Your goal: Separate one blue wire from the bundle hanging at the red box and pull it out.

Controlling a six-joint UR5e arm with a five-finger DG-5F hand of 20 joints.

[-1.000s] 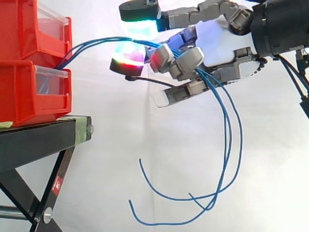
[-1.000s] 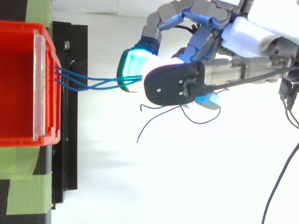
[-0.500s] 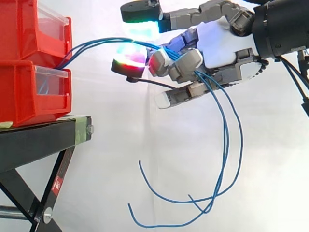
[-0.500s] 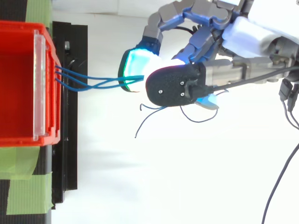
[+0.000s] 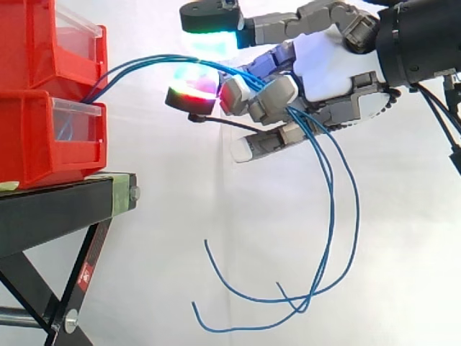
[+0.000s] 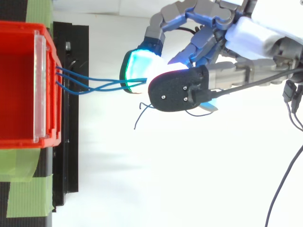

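Note:
A bundle of three blue wires leaves the gap between the two stacked red boxes and arcs right into my hand. My fingers are curled round the wires, with a glowing pad just under them and another pad above. Behind the fingers the wires drop in long loops, and their loose ends hang low. From above, the wires run from the red box to my hand, crossing one another on the way.
The red boxes rest on a black stand with slanted legs at the left. Green tape covers part of the stand top. A white curtain lies behind and below my hand.
My hand has barely shifted. The hanging loops and loose ends of the wires have swung a little to the left.

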